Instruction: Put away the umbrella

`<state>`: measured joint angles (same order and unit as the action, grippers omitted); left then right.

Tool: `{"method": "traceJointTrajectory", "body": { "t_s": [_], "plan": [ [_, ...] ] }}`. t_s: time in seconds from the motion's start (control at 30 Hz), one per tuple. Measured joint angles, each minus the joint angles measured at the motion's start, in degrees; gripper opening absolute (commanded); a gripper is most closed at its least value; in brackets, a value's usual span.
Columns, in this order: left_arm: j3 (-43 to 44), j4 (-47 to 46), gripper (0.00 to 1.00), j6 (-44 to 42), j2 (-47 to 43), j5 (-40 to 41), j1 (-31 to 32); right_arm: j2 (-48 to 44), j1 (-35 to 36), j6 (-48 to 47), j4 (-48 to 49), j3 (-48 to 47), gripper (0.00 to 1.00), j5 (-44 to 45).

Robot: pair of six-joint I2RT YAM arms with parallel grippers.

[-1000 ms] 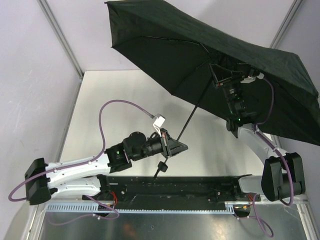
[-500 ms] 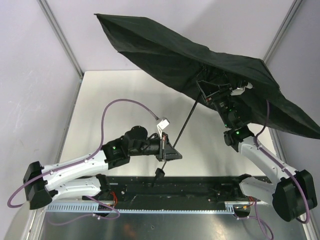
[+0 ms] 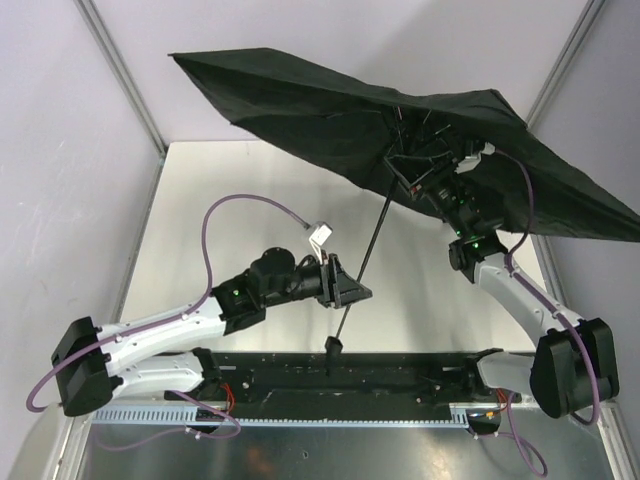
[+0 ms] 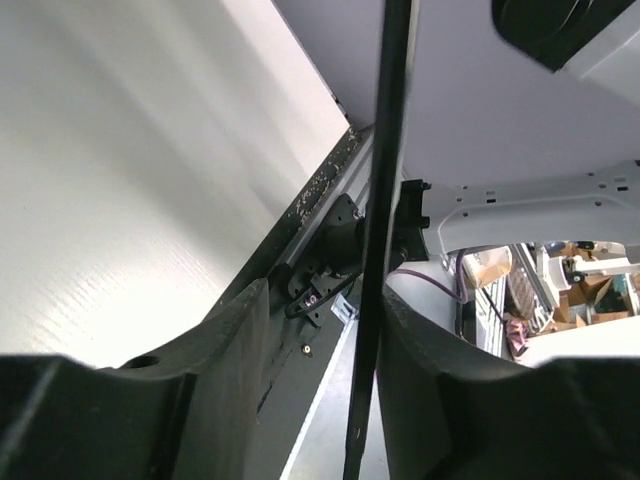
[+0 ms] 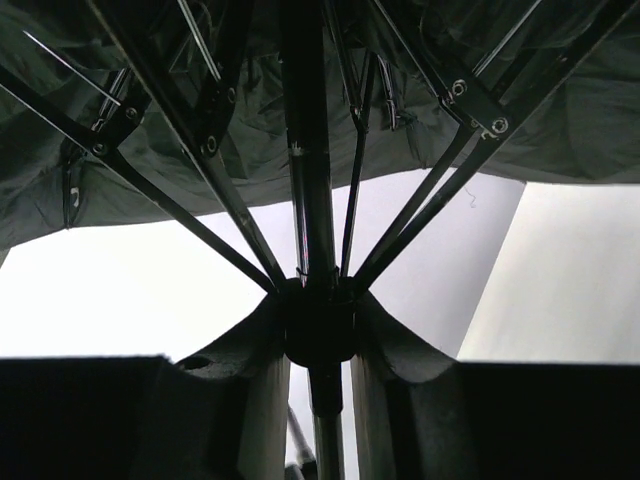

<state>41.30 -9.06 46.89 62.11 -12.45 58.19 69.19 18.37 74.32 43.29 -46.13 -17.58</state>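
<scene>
The black umbrella [image 3: 330, 100] is open, its canopy spread above the far half of the table. Its thin shaft [image 3: 372, 235] slants down to the short handle [image 3: 330, 346] near the front rail. My right gripper [image 3: 425, 180] is under the canopy, shut on the black runner [image 5: 320, 335] where the ribs meet. My left gripper [image 3: 350, 290] is open around the lower shaft [image 4: 378, 250]. The shaft lies against the right finger [image 4: 425, 350], with a gap to the left finger [image 4: 235, 345].
The white table [image 3: 220, 200] lies below. A black rail [image 3: 400, 372] with the arm bases runs along its near edge. Metal frame posts [image 3: 120, 75] stand at the back corners. Purple cables [image 3: 240, 205] loop from both wrists.
The right gripper has swung the canopy left and flatter, and its left edge now reaches further left. The left gripper has barely moved, and the handle hangs a little further right below it.
</scene>
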Motion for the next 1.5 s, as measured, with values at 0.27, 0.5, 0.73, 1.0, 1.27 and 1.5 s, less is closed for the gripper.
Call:
{"method": "traceJointTrajectory", "body": {
  "t_s": [0.27, 0.5, 0.73, 1.0, 1.27, 1.5],
  "plan": [
    [-4.87, -1.29, 0.19, 0.55, -3.02, 0.20, 0.31, 4.76, -4.59, 0.61, 1.79, -7.72, 0.00, -4.02],
    [-2.01, -0.50, 0.00, -3.02, -1.49, -0.96, -0.31, 10.19, -5.22, -1.99, 0.04, -12.83, 0.00, -6.75],
    [6.08, 10.80, 0.00, -6.45, 5.16, -11.91, -9.16, 11.54, 2.62, -13.00, -5.40, -11.96, 0.00, 0.00],
    [12.59, 8.02, 0.00, -2.78, 8.15, -5.95, -14.43, 4.98, 17.53, -14.49, -5.57, 2.99, 0.00, -5.40],
    [11.26, 2.75, 0.46, -2.32, 5.81, -5.31, -13.03, 4.92, 12.48, -6.99, 4.04, 4.57, 0.00, -14.88],
    [1.62, 0.22, 0.96, -3.85, -3.76, -9.07, -13.14, 10.88, 0.44, 0.63, 8.96, 4.70, 0.00, -16.87]
  ]
}}
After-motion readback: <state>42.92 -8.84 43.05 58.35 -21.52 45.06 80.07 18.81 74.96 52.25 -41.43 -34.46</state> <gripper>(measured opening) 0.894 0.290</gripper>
